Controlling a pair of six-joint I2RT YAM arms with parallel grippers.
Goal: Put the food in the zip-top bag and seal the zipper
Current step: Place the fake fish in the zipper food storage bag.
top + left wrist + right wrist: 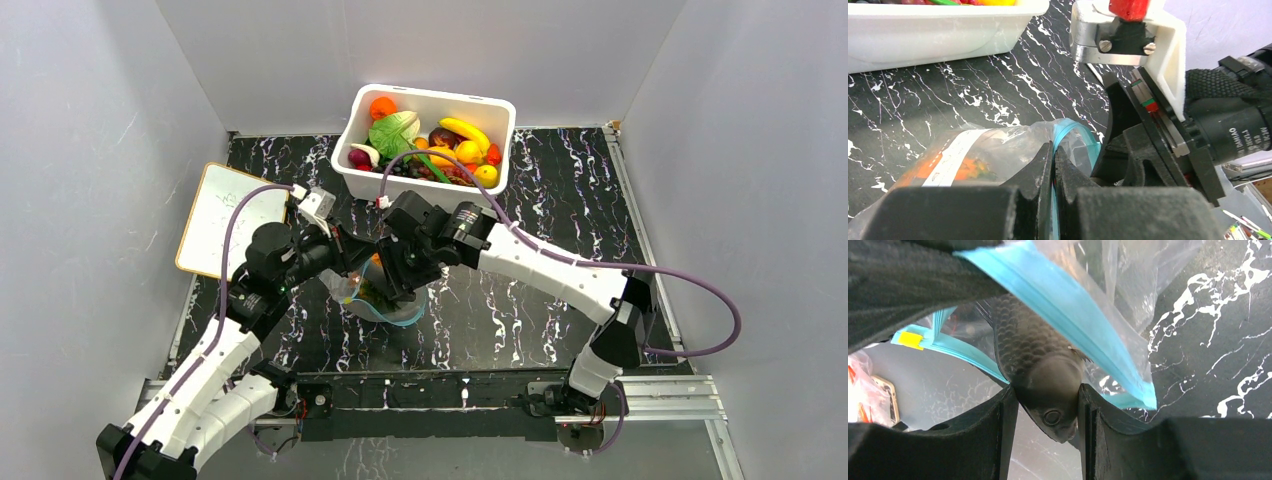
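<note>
From overhead we see both arms reaching in to meet near the middle of the table (560, 200), over the zip-top bag (392, 312), which the left gripper holds up by its mouth above the black marbled top. The left gripper (348, 272) comes at the bag from 10 o'clock and the right gripper (395, 283) from 1 o'clock. From here we cannot tell how either pair of fingers stands. A white tub (355, 180) of toy fruit and vegetables (465, 140) stands apart from the bag at 12 o'clock, and a white board (225, 220) lies at 10 o'clock.

In the left wrist view, the left gripper (1053, 147) has its fingers pressed together, pinching the teal zipper (1068, 132) at the bag's mouth. The strip curls out at 1 o'clock from the tips. The bag's clear body (993, 142) spreads toward 9 o'clock, with an orange piece (955, 167) inside. The right arm's gripper body sits just beside it at 3 o'clock.

In the right wrist view, the right gripper (1047, 405) has its fingers partly spread and clamped on the head of a dark grey toy fish (1033, 355). The fish's scaled body runs toward 11 o'clock between two runs of the zipper. One run slants past at 1 o'clock (1073, 315), and the other lies at 9 o'clock and carries a yellow tab (910, 340). Clear bag film (1128, 290) lies beyond at 1 o'clock.
</note>
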